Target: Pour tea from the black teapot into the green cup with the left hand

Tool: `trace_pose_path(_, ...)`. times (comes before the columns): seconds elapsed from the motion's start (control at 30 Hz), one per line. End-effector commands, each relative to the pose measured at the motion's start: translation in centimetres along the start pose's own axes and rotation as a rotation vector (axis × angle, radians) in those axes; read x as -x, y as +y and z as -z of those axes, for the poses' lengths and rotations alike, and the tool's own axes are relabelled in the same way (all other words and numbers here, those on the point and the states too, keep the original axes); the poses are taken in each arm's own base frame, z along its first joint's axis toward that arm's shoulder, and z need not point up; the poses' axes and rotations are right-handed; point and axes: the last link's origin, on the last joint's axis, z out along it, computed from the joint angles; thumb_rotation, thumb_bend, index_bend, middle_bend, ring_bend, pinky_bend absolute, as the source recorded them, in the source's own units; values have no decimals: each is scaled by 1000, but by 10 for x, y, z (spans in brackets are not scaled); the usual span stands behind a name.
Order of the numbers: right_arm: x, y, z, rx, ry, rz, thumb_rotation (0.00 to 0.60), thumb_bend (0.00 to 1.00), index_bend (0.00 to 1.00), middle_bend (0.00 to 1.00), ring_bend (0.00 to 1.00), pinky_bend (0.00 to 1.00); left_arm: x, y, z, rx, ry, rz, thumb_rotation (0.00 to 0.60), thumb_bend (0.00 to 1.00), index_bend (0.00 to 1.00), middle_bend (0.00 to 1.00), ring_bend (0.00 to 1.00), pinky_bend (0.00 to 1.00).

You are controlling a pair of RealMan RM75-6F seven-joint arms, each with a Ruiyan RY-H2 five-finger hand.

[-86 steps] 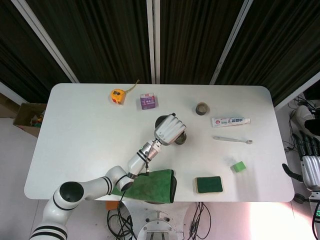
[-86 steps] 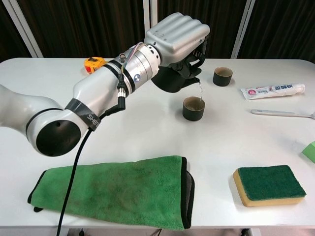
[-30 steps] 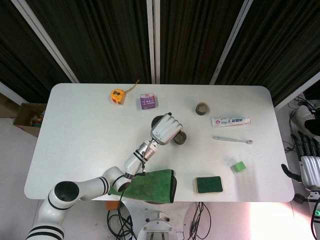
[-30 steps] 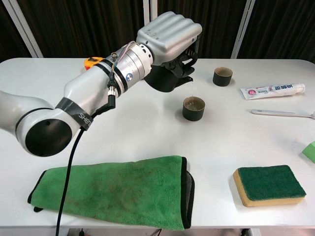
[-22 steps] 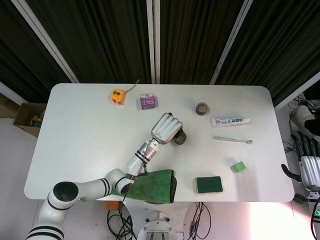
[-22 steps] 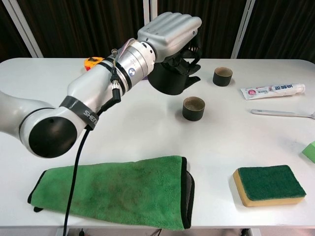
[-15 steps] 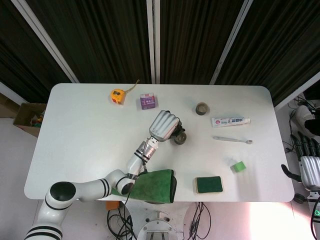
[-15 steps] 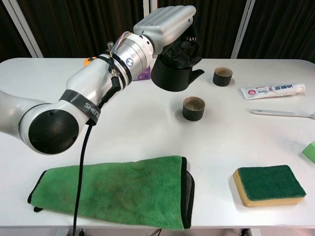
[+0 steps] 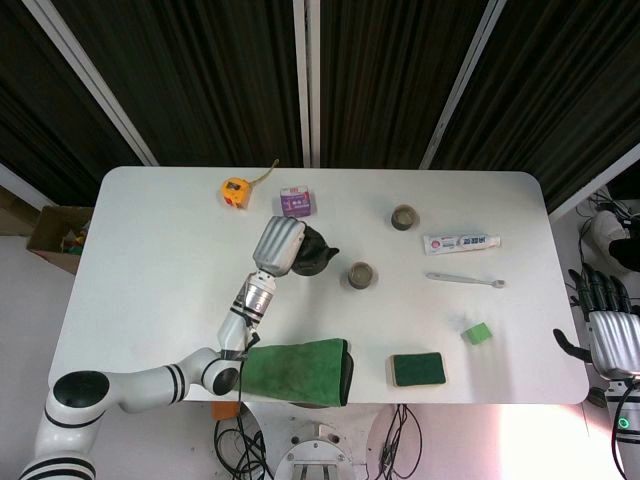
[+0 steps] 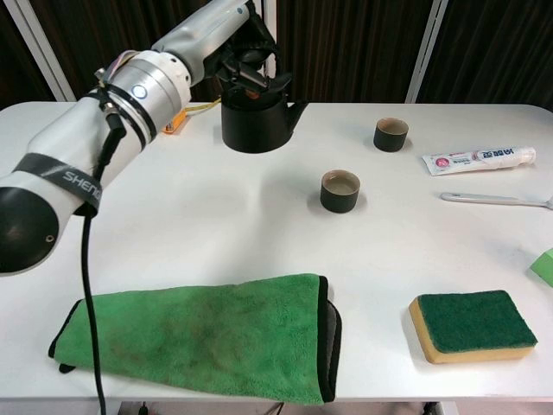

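Black teapot (image 10: 253,124): likely stiff, glazed ceramic, so breakable and probably slick; heavy for its size with tea inside, and best taken by the handle over the lid, spout kept level. Upright now at the back left of the worktop (image 10: 216,225), held in the air well above the surface, spout toward the green cup (image 10: 340,190). Held from above by the left hand (image 10: 232,45), fingers closed round the top handle. Green cup well apart to the right of the pot, standing open-mouthed, pale liquid showing inside; pouring judged done. Compared with the frames from moments ago: pot no longer tilted over the cup, no stream falling, pot and arm carried back and left, away from the cup, pot righted. Cup in the same spot. Right hand (image 9: 607,335) off the worktop's right edge, holding nothing, fingers loosely apart. Nearby: green towel (image 10: 203,335) and sponge (image 10: 471,324) at the front, second cup (image 10: 390,133) at the back.
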Motion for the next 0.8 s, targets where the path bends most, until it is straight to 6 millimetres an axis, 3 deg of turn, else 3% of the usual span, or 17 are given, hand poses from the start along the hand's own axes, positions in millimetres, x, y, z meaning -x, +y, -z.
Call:
trace_pose_path(0.03, -1, -5, -1, -12, 7, -6, 600, 192, 0, 0, 0, 0, -8, -22, 20, -32, 13, 8, 600, 455, 1000, 1000, 1000, 688)
trace_pose_path(0.23, -8, -17, -5, -43, 33, -16, 600, 194, 0, 0, 0, 0, -13, -59, 53, -75, 5, -40, 600, 451, 1000, 1000, 1000, 686)
trace_pose_path(0.5, -8, -21, -3, -41, 29, -1, 600, 193, 0, 0, 0, 0, -11, -99, 72, -122, -8, -85, 600, 440, 1000, 1000, 1000, 687)
trace_pose_path(0.8, -8, -26, -2, -46, 28, 11, 600, 193, 0, 0, 0, 0, -3, -117, 82, -132, -5, -96, 596, 414, 1000, 1000, 999, 679)
